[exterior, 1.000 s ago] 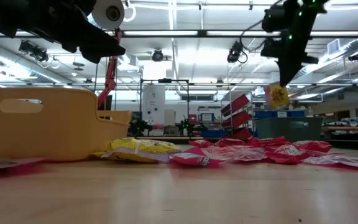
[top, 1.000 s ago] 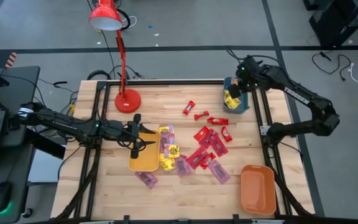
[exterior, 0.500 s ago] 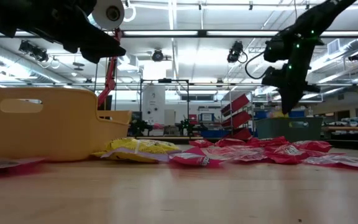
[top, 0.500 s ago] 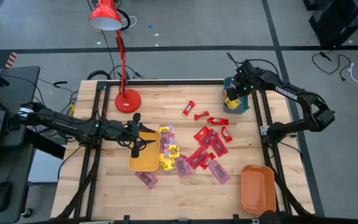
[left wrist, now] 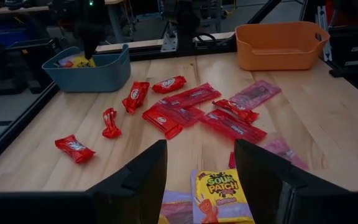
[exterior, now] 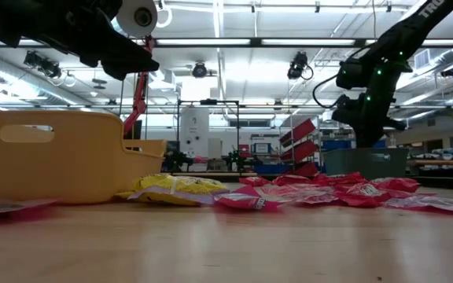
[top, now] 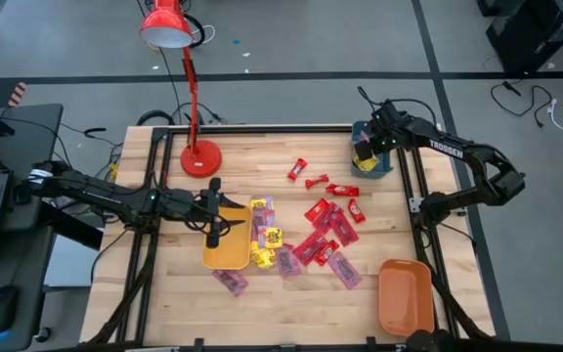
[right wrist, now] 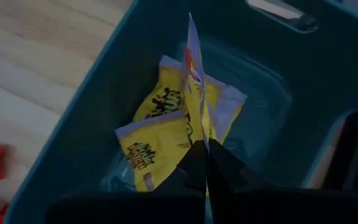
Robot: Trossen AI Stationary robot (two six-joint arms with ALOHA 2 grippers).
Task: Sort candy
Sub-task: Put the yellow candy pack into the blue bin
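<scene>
Drop-off step: yellow packet going into the teal bin.
My right gripper [right wrist: 205,163] is clenched on a flat yellow wrapped candy packet [right wrist: 194,93], edge-up inside the teal plastic bin [top: 373,162] at far right, over two yellow packets already there. Next I judge: release, then fetch another. Left gripper [left wrist: 199,163] hangs released over the yellow tray [top: 225,249]; remaining candy pile [top: 319,235] mid-table.

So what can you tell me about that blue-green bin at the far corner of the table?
The teal bin is a small, smooth plastic tub with rounded corners, standing upright at the table's far right corner. Two yellow candy packets with dark print lie flat on its floor. The right hand reaches down into it, pinched shut on a third yellow packet held on edge above the others. Red candies lie on the wood nearby.
</scene>
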